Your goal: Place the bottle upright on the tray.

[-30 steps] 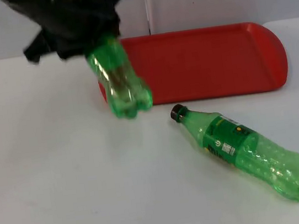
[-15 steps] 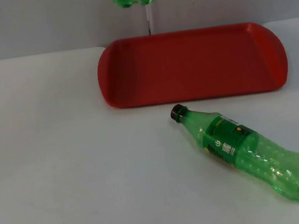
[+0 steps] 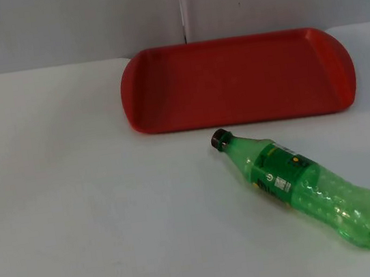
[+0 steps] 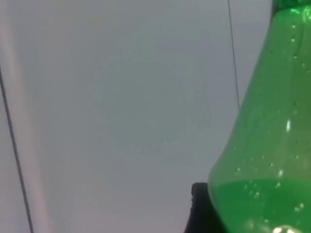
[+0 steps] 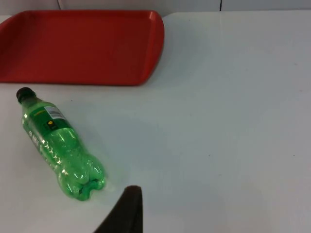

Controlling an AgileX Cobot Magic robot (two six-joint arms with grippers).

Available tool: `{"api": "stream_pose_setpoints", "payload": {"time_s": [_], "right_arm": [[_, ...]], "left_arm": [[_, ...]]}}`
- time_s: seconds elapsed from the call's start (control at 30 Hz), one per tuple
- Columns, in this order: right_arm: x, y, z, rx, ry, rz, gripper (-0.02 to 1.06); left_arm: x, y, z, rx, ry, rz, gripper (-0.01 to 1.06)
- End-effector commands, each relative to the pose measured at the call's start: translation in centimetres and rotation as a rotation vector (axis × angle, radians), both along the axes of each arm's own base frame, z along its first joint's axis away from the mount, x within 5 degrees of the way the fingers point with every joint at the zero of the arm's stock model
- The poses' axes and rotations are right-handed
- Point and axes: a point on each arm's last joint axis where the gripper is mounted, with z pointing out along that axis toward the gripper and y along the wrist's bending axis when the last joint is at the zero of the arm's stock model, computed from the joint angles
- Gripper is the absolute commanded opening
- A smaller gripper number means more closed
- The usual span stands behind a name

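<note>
The red tray (image 3: 239, 79) is sitting at twelve o'clock on the white table (image 3: 79, 215), a green bottle (image 3: 305, 187) is lying at five o'clock beside it, and the left gripper (image 4: 199, 208) is clamping another green bottle (image 4: 267, 145), while the right gripper (image 5: 127, 211) is standing open above the table.

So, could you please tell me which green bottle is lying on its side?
The labelled bottle on the table before the red tray; the other bottle is beside the left pincer's fingertip.

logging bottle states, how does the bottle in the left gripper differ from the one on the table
The held bottle is off the table, next to the left gripper's finger; the lying bottle rests on its side on the white table, in front of the red tray. The lying bottle shows a black cap and a label; the held one shows neither. Both are green transparent plastic.
</note>
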Motion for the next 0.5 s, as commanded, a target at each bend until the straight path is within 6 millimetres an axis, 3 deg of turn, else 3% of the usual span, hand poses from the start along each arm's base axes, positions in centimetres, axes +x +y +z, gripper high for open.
{"api": "stream_pose_setpoints", "payload": {"time_s": [0.0,0.17,0.47], "right_arm": [[0.0,0.0,0.0,0.007,-0.005,-0.005,1.05],[0.0,0.0,0.0,0.007,-0.005,-0.005,1.05],[0.0,0.0,0.0,0.007,-0.005,-0.005,1.05]], "left_arm": [[0.7,0.3,-0.6,-0.062,-0.034,0.0,0.0],[2.7,1.9,-3.8,-0.135,-0.021,-0.005,0.0],[5.0,3.2,-7.4,-0.117,0.029,0.028,0.0]]}}
